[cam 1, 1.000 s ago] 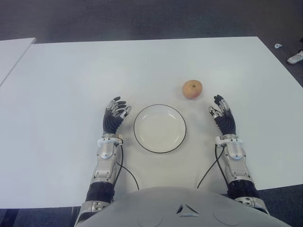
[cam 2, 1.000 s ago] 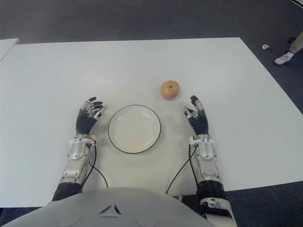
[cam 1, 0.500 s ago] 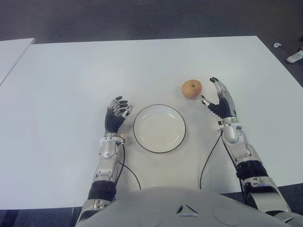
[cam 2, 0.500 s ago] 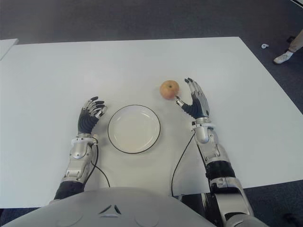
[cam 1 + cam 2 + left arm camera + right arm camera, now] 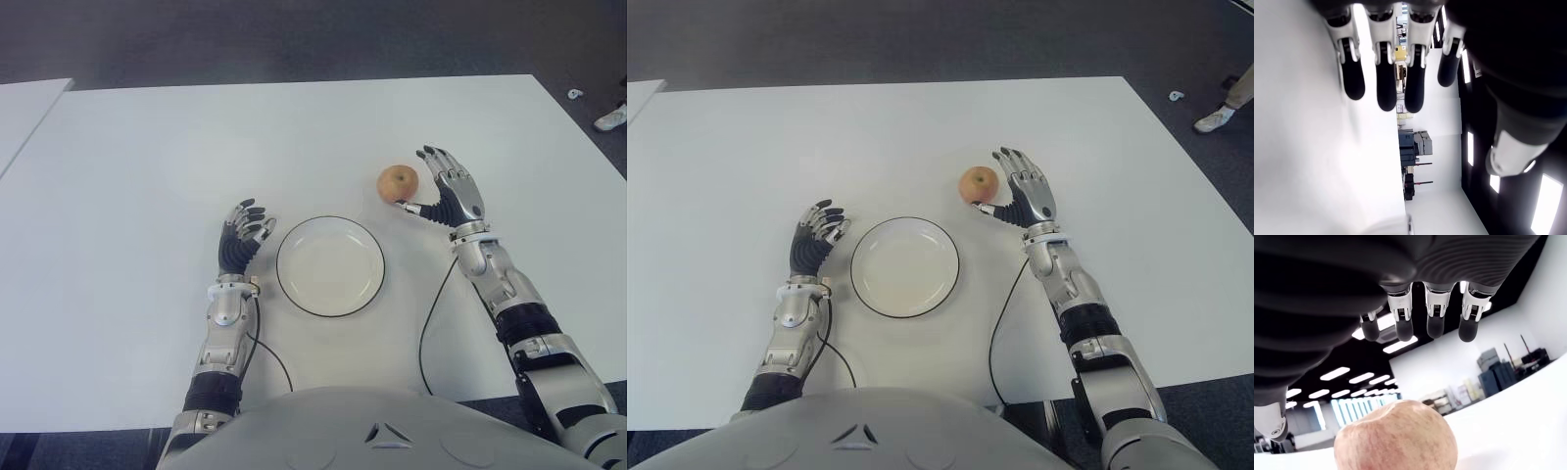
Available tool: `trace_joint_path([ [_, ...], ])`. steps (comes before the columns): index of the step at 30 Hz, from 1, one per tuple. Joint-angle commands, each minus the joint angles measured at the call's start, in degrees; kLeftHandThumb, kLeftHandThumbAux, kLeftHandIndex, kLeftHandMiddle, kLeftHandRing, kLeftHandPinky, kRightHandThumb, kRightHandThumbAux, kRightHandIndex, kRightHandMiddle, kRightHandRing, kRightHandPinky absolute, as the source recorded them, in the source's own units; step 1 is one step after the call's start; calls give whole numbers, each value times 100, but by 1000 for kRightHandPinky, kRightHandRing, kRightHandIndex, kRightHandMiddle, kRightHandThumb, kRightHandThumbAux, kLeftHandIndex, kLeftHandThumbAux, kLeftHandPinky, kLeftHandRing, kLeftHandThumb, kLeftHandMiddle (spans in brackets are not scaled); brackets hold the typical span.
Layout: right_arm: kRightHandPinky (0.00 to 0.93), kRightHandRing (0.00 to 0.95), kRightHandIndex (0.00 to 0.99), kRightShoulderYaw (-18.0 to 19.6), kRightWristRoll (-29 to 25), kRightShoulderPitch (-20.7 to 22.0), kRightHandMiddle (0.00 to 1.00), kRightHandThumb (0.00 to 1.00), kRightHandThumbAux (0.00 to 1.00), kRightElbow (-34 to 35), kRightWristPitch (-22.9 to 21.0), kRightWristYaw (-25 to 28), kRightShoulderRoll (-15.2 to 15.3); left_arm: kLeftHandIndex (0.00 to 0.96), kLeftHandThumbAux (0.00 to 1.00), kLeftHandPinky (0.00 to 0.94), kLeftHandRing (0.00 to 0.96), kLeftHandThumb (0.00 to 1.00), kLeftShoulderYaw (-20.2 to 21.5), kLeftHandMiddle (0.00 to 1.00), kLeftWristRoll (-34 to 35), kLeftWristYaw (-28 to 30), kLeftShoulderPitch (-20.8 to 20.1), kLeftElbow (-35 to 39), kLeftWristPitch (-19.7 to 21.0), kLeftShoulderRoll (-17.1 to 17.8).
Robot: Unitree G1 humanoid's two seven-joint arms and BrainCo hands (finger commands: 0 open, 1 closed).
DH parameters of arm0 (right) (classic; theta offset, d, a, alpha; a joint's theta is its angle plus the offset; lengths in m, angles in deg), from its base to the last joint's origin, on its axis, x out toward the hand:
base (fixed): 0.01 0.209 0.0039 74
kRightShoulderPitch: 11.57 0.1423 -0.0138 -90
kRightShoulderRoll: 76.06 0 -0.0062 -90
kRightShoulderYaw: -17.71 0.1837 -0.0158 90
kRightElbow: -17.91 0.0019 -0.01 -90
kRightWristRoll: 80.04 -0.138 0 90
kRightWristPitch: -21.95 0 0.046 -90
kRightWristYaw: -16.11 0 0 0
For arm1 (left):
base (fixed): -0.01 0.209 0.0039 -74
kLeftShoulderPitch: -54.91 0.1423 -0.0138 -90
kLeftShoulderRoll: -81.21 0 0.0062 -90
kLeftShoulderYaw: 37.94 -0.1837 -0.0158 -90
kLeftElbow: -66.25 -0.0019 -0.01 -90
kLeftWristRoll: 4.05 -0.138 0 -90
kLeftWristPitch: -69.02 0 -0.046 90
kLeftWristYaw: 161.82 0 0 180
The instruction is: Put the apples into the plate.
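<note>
One reddish-yellow apple (image 5: 398,182) sits on the white table (image 5: 147,166), behind and to the right of an empty white plate (image 5: 330,265) with a dark rim. My right hand (image 5: 443,188) is open just right of the apple, fingers spread, its thumb tip close beside the fruit. In the right wrist view the apple (image 5: 1396,436) fills the space under the extended fingers (image 5: 1433,317), with a gap between them. My left hand (image 5: 241,235) stays idle left of the plate, fingers loosely extended and holding nothing.
A second white table (image 5: 20,108) stands at the far left. A person's shoe (image 5: 1215,119) and a small white object (image 5: 1176,96) lie on the dark floor beyond the table's right corner.
My right hand has moved forward and left from beside the plate up to the apple, opening its fingers wider. The left hand, plate and apple have not moved.
</note>
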Motion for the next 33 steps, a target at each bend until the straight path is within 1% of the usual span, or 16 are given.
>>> trace_joint_path([
  [1, 53, 13, 0, -288, 279, 343, 9, 319, 484, 6, -285, 99, 40, 227, 663, 312, 324, 223, -32, 326, -10, -2, 23, -163, 149, -43],
  [2, 49, 12, 0, -386, 396, 466, 9, 320, 482, -38, -338, 111, 59, 227, 664, 312, 324, 224, -26, 327, 6, 7, 9, -163, 162, -45],
  [4, 20, 4, 0, -565, 592, 675, 7, 326, 445, -126, -436, 137, 85, 226, 667, 311, 323, 231, -21, 325, 18, 12, -9, -169, 177, -49],
  [9, 3, 0, 0, -1077, 1086, 1259, 1, 306, 411, -470, -599, 261, 138, 223, 661, 310, 319, 222, -31, 320, -2, 20, -14, -186, 164, -47],
  [14, 0, 0, 0, -1464, 1302, 1791, 0, 301, 371, -982, -614, 351, 109, 218, 651, 311, 320, 207, -45, 319, -46, -6, -41, -249, 132, -47],
  [18, 0, 0, 0, -1681, 1261, 2216, 0, 297, 345, -1447, -512, 586, 59, 221, 649, 313, 323, 207, -62, 324, -62, -13, -31, -242, 116, -61],
  [21, 0, 0, 0, -1787, 1113, 2568, 0, 288, 330, -1966, -320, 788, -1, 219, 649, 312, 323, 208, -73, 324, -79, -32, -9, -218, 88, -75],
  [24, 0, 0, 0, -1860, 1014, 2817, 0, 282, 321, -2455, -116, 786, -34, 216, 646, 312, 324, 204, -83, 323, -108, -44, 42, -176, 51, -74],
  [30, 0, 0, 0, -1977, 890, 3073, 0, 279, 305, -3048, 159, 716, -40, 216, 650, 319, 326, 204, -63, 325, -147, -53, 146, -135, -6, -60],
  [33, 0, 0, 0, -2020, 826, 3220, 0, 271, 290, -3267, 281, 803, -55, 221, 654, 324, 329, 217, -42, 329, -150, -56, 186, -95, 17, -65],
])
